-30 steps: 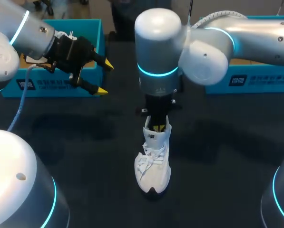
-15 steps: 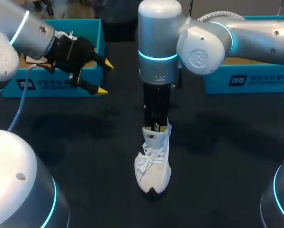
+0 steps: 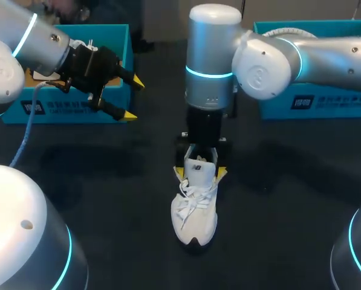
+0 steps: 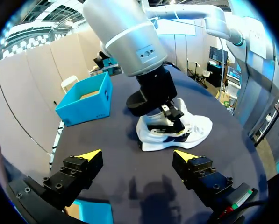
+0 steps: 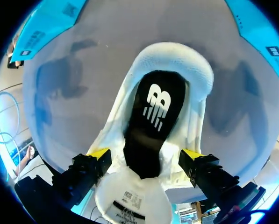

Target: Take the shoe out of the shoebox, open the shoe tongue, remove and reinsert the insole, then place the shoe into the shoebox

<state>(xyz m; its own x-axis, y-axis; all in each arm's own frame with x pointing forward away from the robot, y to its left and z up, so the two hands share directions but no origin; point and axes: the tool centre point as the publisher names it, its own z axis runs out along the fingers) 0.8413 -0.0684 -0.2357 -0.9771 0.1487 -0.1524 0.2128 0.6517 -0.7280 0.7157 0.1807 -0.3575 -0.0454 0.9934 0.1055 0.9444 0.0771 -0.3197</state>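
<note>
The shoe point(image 3: 194, 211) is white with white laces and a black tip at its near toe, and the insole point(image 5: 153, 116) is black with a white striped mark. Both boxes, the left shoebox point(image 3: 117, 36) and the right shoebox point(image 3: 325, 103), are bright turquoise blue with a dark printed patch on the near wall; the table point(image 3: 107, 181) is plain black. The left arm point(image 3: 23, 36) and the right arm point(image 3: 325, 54) are silver-grey, each with a glowing cyan ring, and the left gripper point(image 3: 133, 98) and the right gripper point(image 3: 199, 173) are black with yellow tips.
</note>
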